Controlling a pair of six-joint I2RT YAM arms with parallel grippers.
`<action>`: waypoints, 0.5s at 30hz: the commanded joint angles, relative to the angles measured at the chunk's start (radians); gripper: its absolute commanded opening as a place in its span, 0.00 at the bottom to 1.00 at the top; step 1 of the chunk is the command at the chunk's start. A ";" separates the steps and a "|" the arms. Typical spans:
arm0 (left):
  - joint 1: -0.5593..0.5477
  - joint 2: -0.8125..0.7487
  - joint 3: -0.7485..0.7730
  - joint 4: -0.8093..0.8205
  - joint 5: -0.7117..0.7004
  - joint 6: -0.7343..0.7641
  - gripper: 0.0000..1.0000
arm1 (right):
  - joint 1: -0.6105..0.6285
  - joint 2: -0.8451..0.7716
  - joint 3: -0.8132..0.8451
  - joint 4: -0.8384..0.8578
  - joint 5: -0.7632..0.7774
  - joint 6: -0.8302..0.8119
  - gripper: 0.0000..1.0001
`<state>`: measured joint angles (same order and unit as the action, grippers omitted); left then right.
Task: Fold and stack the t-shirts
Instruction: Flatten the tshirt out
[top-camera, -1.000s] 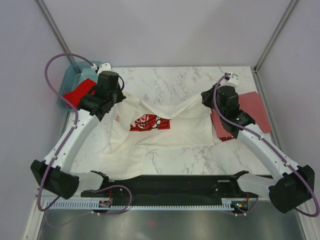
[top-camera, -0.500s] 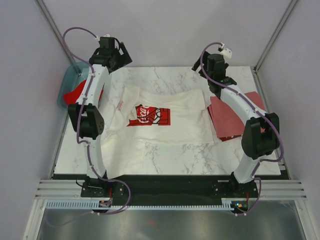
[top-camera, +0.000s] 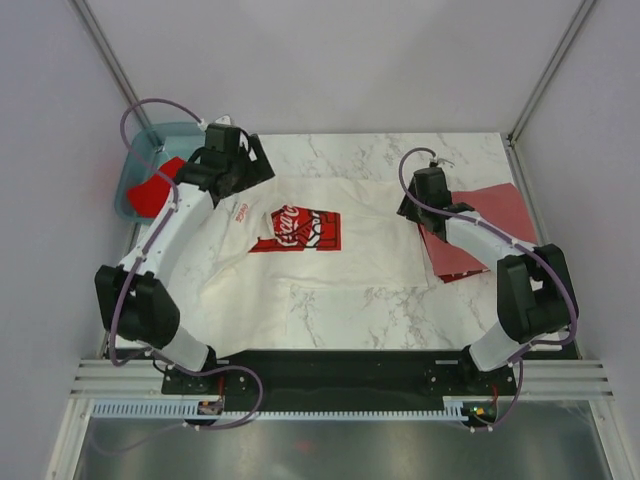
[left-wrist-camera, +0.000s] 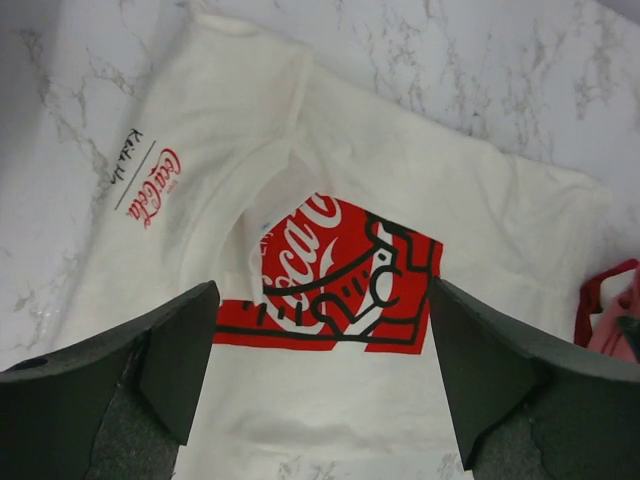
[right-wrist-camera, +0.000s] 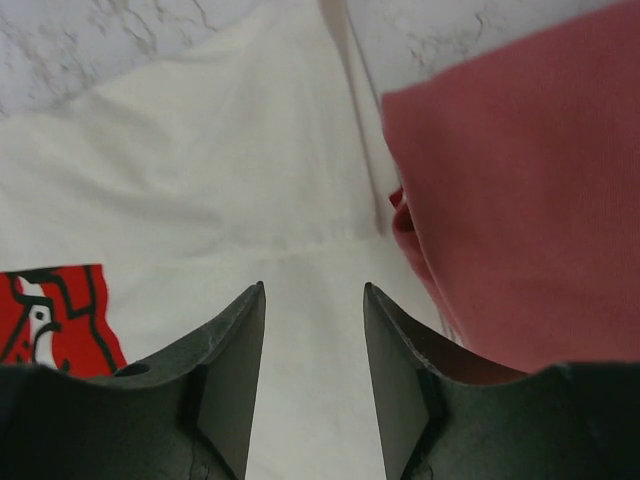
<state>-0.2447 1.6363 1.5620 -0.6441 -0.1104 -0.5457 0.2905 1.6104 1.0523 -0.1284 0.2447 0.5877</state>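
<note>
The white t-shirt (top-camera: 330, 265) lies spread on the marble table, chest print (top-camera: 298, 228) facing up. My left gripper (top-camera: 250, 172) hovers over its far left shoulder. In the left wrist view that gripper (left-wrist-camera: 322, 290) is wide open above the print (left-wrist-camera: 335, 275), holding nothing. My right gripper (top-camera: 413, 207) hangs over the shirt's right edge. In the right wrist view it (right-wrist-camera: 314, 286) stands partly open over white cloth (right-wrist-camera: 200, 170), empty. The dull brick-red shirt (top-camera: 482, 228) lies just to its right (right-wrist-camera: 520, 170). The bright red shirt (top-camera: 155, 190) sits in the tub.
A translucent teal tub (top-camera: 140, 160) stands off the table's far left corner. Grey walls and metal posts close in the back and sides. The arm bases and a black rail (top-camera: 330, 375) line the near edge.
Both grippers let go of the white shirt, which now lies flat. The arms reached to the far edge and have drawn back toward me. The right jaws have narrowed.
</note>
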 joint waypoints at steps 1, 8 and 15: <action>-0.036 -0.162 -0.268 0.160 -0.022 -0.127 0.92 | -0.004 -0.050 -0.060 -0.007 0.019 0.011 0.52; -0.065 -0.461 -0.680 0.380 0.018 -0.240 0.92 | -0.077 -0.011 -0.127 -0.022 0.007 0.038 0.49; -0.065 -0.451 -0.793 0.428 0.000 -0.229 0.93 | -0.125 0.100 -0.074 -0.027 0.080 0.070 0.49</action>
<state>-0.3077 1.1851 0.7818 -0.3210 -0.0952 -0.7372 0.1802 1.6642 0.9348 -0.1535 0.2596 0.6319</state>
